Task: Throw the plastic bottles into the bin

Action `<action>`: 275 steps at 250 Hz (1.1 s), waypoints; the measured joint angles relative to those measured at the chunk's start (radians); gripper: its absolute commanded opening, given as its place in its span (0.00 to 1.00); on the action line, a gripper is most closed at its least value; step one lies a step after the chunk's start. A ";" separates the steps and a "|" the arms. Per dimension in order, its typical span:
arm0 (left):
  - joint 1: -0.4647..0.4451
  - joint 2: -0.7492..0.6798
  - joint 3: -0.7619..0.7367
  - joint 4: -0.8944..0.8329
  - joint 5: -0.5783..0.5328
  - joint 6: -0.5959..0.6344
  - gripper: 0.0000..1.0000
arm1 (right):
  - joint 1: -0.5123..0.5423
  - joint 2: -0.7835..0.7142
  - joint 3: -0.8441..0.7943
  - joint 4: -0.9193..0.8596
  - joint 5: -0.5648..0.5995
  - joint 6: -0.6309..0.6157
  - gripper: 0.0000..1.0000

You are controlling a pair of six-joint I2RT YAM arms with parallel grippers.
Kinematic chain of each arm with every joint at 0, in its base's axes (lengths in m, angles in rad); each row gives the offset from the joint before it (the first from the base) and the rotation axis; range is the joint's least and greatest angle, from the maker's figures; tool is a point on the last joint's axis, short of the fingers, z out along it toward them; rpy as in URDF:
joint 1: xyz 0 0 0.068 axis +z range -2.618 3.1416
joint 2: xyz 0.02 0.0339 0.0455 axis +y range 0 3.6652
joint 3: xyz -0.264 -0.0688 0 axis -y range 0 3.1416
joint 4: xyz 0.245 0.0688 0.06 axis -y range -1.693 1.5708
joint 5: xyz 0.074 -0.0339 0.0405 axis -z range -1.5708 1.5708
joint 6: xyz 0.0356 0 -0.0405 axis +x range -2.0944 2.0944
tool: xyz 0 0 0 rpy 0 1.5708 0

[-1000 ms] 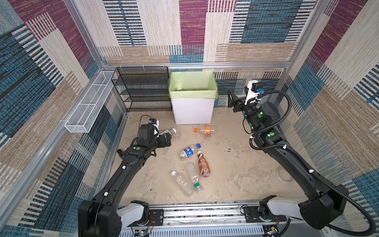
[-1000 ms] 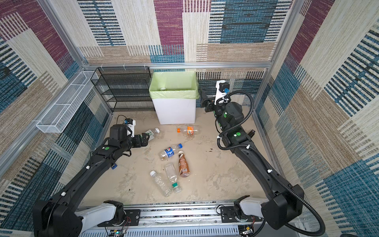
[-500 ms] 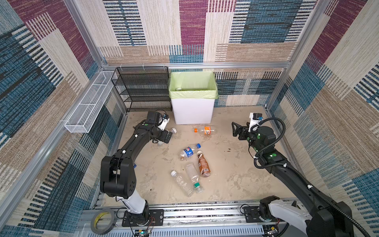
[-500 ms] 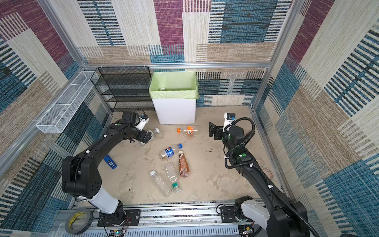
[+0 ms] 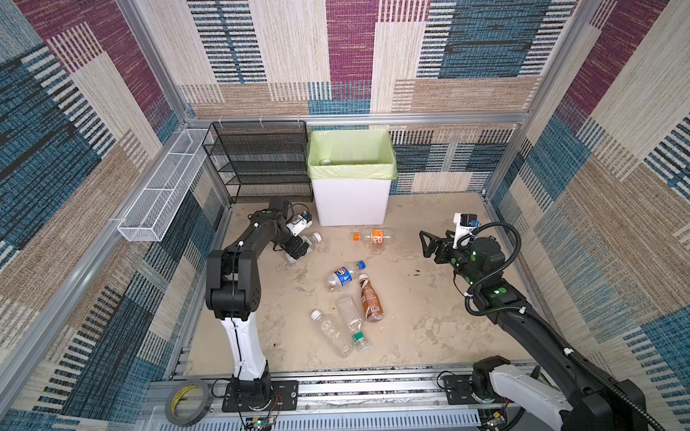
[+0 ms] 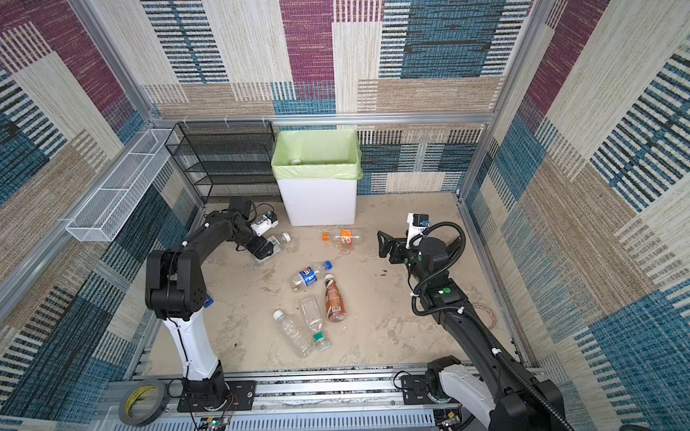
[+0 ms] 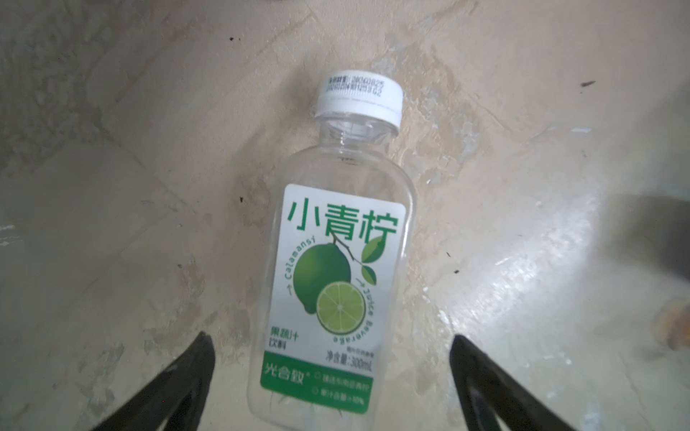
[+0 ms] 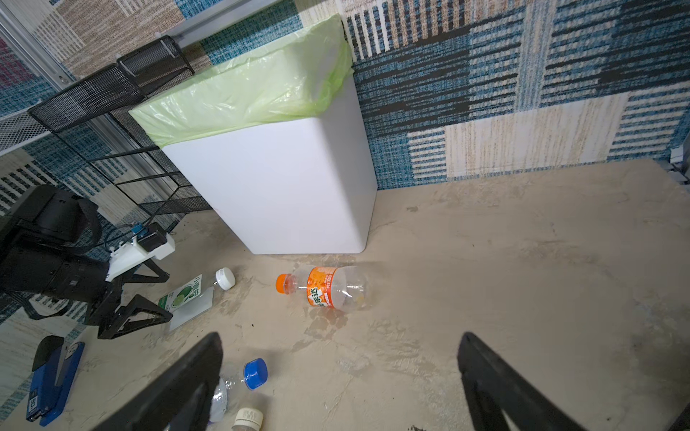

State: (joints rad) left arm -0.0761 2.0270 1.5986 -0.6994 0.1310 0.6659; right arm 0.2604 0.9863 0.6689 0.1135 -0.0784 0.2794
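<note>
Left arm [image 5: 248, 240] folded, left gripper [image 7: 330, 341] low over clear lime-label plastic bottle [image 7: 336, 283], fingers [image 7: 179, 384] wide. Right arm [image 5: 522, 322] outstretched, right gripper [image 8: 339, 336] facing white green-lined bin [image 5: 351, 201], wide.

Black arms [image 5: 231, 276], white base links [image 5: 242, 347], looping black cables [image 5: 518, 248], green dots [image 5: 501, 290], possibly stickers.

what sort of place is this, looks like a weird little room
Probably a robot test cell: patterned panels in an aluminium frame box in the floor, two arms stand on a rail, and plastic bottles lie before a lined bin.
</note>
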 measured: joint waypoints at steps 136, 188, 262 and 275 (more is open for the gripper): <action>-0.005 0.087 0.007 0.002 0.010 0.024 0.70 | -0.001 0.044 0.006 0.004 0.000 0.034 0.92; -0.006 0.043 -0.043 0.047 0.014 0.001 0.58 | -0.001 0.053 0.008 0.021 0.000 0.045 0.91; -0.019 -0.177 -0.247 0.187 0.017 -0.130 0.57 | -0.001 0.020 -0.016 0.024 0.011 0.046 0.89; -0.022 -0.246 -0.311 0.241 0.035 -0.175 0.57 | -0.001 0.016 -0.023 0.024 0.011 0.046 0.89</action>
State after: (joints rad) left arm -0.0978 1.7805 1.2881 -0.4583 0.1665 0.4904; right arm 0.2596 1.0027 0.6464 0.1379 -0.0669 0.3252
